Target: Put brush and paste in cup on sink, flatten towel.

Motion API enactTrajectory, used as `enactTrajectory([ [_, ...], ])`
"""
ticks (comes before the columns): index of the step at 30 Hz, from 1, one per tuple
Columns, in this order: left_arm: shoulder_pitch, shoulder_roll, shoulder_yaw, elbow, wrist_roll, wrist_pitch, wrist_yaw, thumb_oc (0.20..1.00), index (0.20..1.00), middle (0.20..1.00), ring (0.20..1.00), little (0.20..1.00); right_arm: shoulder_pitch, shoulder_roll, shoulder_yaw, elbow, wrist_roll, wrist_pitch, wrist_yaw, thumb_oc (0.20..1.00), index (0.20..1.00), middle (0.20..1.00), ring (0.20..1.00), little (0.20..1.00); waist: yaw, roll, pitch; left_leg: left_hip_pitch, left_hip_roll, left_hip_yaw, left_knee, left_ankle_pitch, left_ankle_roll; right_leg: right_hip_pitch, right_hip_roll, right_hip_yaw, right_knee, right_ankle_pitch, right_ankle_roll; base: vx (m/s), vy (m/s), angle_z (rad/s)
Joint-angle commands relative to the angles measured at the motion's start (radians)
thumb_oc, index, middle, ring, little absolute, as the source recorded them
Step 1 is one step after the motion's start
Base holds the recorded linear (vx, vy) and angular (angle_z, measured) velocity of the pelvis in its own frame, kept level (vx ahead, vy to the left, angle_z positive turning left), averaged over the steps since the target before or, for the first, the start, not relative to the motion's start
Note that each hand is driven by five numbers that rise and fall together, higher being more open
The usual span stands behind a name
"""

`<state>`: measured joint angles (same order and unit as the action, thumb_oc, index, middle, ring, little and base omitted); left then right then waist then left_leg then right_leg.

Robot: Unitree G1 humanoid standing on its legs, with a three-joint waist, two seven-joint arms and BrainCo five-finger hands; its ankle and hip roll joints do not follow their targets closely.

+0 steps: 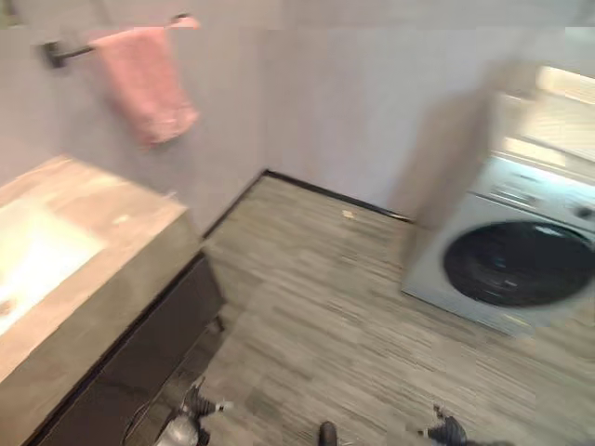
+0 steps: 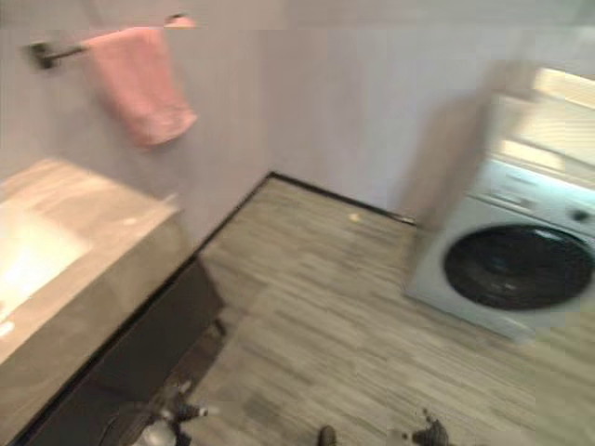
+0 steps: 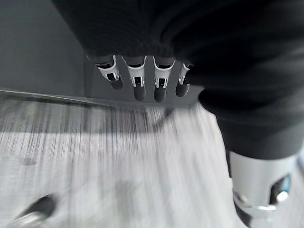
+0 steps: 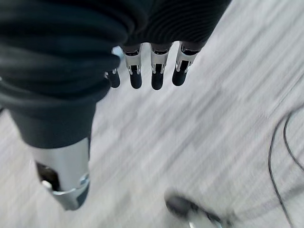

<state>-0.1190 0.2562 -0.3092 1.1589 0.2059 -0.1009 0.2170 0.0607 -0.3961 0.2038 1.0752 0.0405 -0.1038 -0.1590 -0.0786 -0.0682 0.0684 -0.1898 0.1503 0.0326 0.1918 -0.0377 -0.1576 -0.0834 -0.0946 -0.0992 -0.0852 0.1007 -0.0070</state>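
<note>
A pink towel (image 1: 144, 79) hangs bunched from a dark wall rail (image 1: 65, 51) at far left, its long axis vertical, above the sink counter (image 1: 93, 269). Both the left hand (image 3: 142, 80) and right hand (image 4: 147, 71) hang empty over the floor (image 1: 335, 307), fingers relaxed. A washing machine (image 1: 511, 251) stands right.

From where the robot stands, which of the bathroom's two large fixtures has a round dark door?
The washing machine on the right: its white front carries a round dark door. The sink counter on the left has a flat stone-coloured top and dark cabinet instead.
</note>
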Motion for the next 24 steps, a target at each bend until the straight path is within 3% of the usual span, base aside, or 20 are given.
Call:
enactTrajectory([
  [1, -0.024, 0.021, 0.001, -0.034, 0.001, -0.025, 0.03, 1.0, 1.0, 1.0, 1.0, 1.0, -0.056, -0.006, -0.01, -0.037, -0.01, -0.02, -0.025, 1.0, 1.0, 1.0, 1.0, 1.0, 0.042, 0.05, 0.058, -0.013, -0.119, 0.042, -0.156, 0.122, 0.092, 0.031, 0.001, 0.034, 0.012, -0.036, 0.133, 0.18, 0.072, -0.22],
  [3, -0.03, 0.012, 0.003, -0.037, -0.011, -0.025, 0.028, 1.0, 1.0, 1.0, 1.0, 1.0, -0.06, 0.0, -0.006, -0.043, -0.007, -0.018, -0.018, 1.0, 1.0, 1.0, 1.0, 1.0, 0.047, 0.054, 0.064, 0.003, -0.11, 0.063, -0.155, 0.118, 0.094, 0.047, 0.0, 0.054, 0.031, -0.058, 0.133, 0.25, 0.156, -0.95],
  [4, -0.025, -0.001, -0.003, -0.037, -0.017, -0.025, 0.024, 1.0, 1.0, 1.0, 1.0, 1.0, -0.056, 0.032, -0.011, -0.042, 0.015, -0.014, -0.005, 1.0, 1.0, 1.0, 1.0, 1.0, 0.038, 0.067, 0.045, 0.083, -0.128, 0.098, -0.22, 0.1, 0.124, 0.049, -0.015, 0.057, 0.079, -0.075, 0.15, 0.32, 0.303, -1.75],
  [5, -0.021, 0.007, -0.007, -0.064, -0.036, -0.028, 0.019, 1.0, 1.0, 1.0, 1.0, 1.0, -0.075, 0.055, -0.004, -0.032, 0.034, -0.015, 0.004, 1.0, 1.0, 1.0, 1.0, 1.0, 0.047, 0.067, 0.056, 0.111, -0.127, 0.131, -0.215, 0.08, 0.141, 0.019, -0.023, 0.037, 0.167, -0.092, 0.156, 0.27, 0.278, -1.37],
  [7, -0.024, 0.012, -0.012, -0.075, -0.044, -0.029, 0.019, 1.0, 1.0, 1.0, 1.0, 1.0, -0.09, 0.061, 0.006, -0.02, 0.036, -0.016, 0.003, 1.0, 1.0, 1.0, 1.0, 1.0, 0.055, 0.065, 0.063, 0.109, -0.127, 0.141, -0.196, 0.067, 0.146, 0.004, -0.029, 0.015, 0.191, -0.094, 0.158, 0.04, 0.072, -0.69],
  [9, -0.031, 0.024, -0.018, -0.093, -0.061, -0.029, 0.011, 1.0, 1.0, 1.0, 1.0, 1.0, -0.108, 0.076, 0.017, -0.012, 0.057, -0.014, 0.012, 1.0, 1.0, 1.0, 1.0, 1.0, 0.062, 0.055, 0.082, 0.101, -0.13, 0.15, -0.091, 0.01, 0.156, -0.015, -0.041, -0.026, 0.241, -0.11, 0.149, 0.0, 0.023, -0.55],
  [10, -0.031, 0.024, -0.018, -0.093, -0.062, -0.029, 0.011, 1.0, 1.0, 1.0, 1.0, 1.0, -0.108, 0.076, 0.017, -0.012, 0.057, -0.014, 0.012, 1.0, 1.0, 1.0, 1.0, 1.0, 0.061, 0.055, 0.082, 0.099, -0.129, 0.149, -0.087, 0.008, 0.156, -0.015, -0.041, -0.026, 0.243, -0.111, 0.149, 0.0, -0.002, -0.18],
  [15, -0.039, 0.045, -0.011, -0.186, -0.129, -0.034, 0.008, 1.0, 1.0, 1.0, 1.0, 1.0, -0.109, 0.072, -0.01, -0.073, 0.136, -0.03, 0.001, 1.0, 1.0, 1.0, 1.0, 1.0, 0.063, 0.052, 0.12, 0.005, -0.127, 0.099, 0.147, -0.094, 0.171, -0.05, -0.04, -0.064, 0.394, -0.208, 0.105, -0.02, -0.034, 0.34],
  [19, -0.037, 0.05, -0.004, -0.207, -0.15, -0.037, 0.012, 1.0, 1.0, 1.0, 1.0, 1.0, -0.109, 0.07, -0.011, -0.151, 0.149, -0.037, -0.007, 1.0, 1.0, 1.0, 1.0, 1.0, 0.063, 0.05, 0.133, -0.019, -0.127, 0.09, 0.195, -0.115, 0.177, -0.062, -0.039, -0.069, 0.414, -0.223, 0.102, 0.02, -0.024, 0.24],
  [24, -0.03, 0.052, -0.008, -0.256, -0.189, -0.053, -0.003, 1.0, 1.0, 1.0, 1.0, 1.0, -0.109, 0.064, -0.019, -0.199, 0.189, -0.055, 0.002, 1.0, 1.0, 1.0, 1.0, 1.0, 0.066, 0.058, 0.135, -0.004, -0.143, 0.081, 0.147, -0.104, 0.179, -0.053, -0.043, -0.059, 0.389, -0.207, 0.12, 0.12, 0.057, 0.04],
])
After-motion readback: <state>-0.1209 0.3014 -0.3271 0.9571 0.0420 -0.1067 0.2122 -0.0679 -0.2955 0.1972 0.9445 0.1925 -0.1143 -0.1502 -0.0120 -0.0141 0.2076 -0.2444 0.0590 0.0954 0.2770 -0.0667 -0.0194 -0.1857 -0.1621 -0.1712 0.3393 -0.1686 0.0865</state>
